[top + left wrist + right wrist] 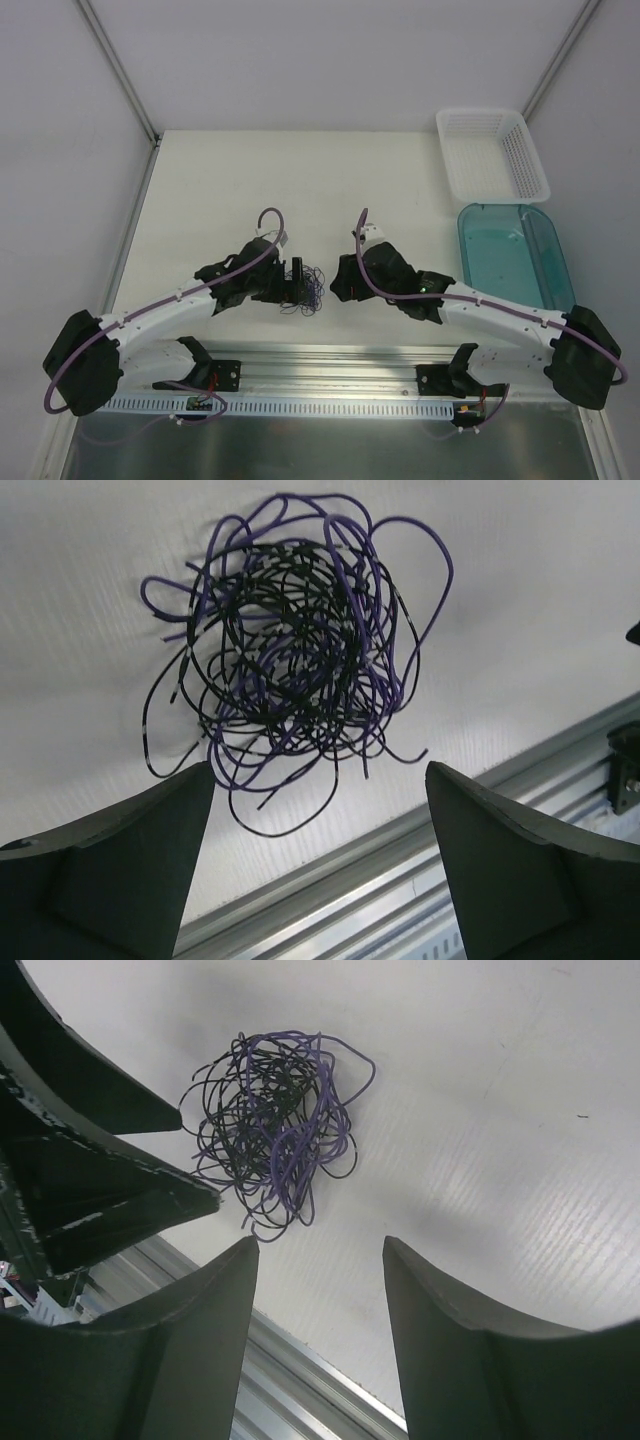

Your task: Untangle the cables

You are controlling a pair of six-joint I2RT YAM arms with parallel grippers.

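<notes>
The cables (308, 285) are one small wad of thin purple and black strands lying on the white table between the two arms. In the left wrist view the cables (295, 660) lie just beyond my left gripper (320, 770), which is open wide with nothing between its fingers. My right gripper (320, 1245) is open too, and the cables (272, 1132) sit up and to the left of its fingertips, untouched. From above, the left gripper (293, 283) stands at the wad's left edge and the right gripper (338, 282) just to its right.
A white mesh basket (492, 152) and a teal bin (515, 257) stand at the right side of the table. An aluminium rail (330, 370) runs along the near edge just below the wad. The left gripper's fingers (100, 1190) show at the left of the right wrist view.
</notes>
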